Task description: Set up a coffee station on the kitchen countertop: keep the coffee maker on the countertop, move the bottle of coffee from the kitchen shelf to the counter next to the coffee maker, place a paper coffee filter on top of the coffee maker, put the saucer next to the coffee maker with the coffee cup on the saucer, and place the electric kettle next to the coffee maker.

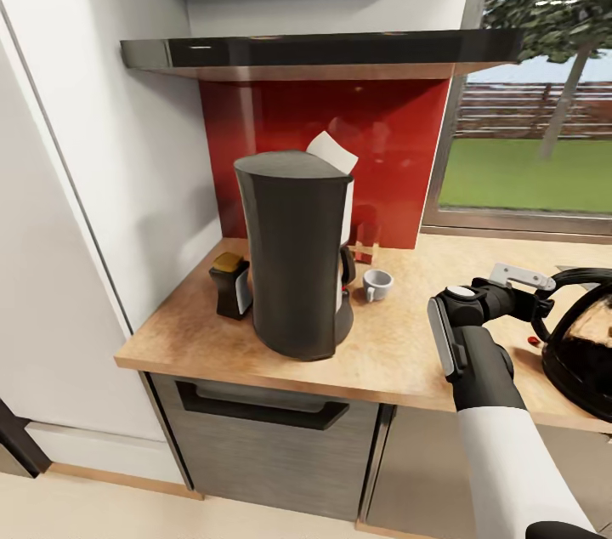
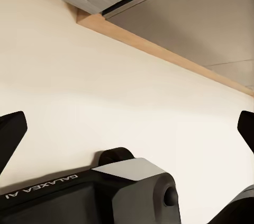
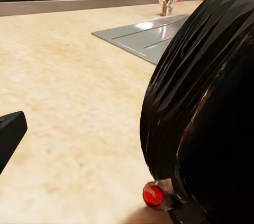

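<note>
Wooden countertop (image 1: pixel 399 352) over grey cabinets (image 1: pixel 263 454), red backsplash (image 1: pixel 382 148), dark wall shelves (image 1: pixel 323 53), white wall (image 1: pixel 127 182), window (image 1: pixel 535 139) showing lawn and tree, pale floor (image 1: pixel 127 509).

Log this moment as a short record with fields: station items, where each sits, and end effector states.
coffee maker: upright on the countertop
paper filter: on top of the coffee maker
coffee bottle: on the counter, at the maker's left
coffee cup: on the bare counter at the maker's right; no saucer visible
electric kettle: on the counter, far right, apart from the maker
right end effector: at the kettle's handle, grip unclear
left end effector: open, facing the floor
</note>
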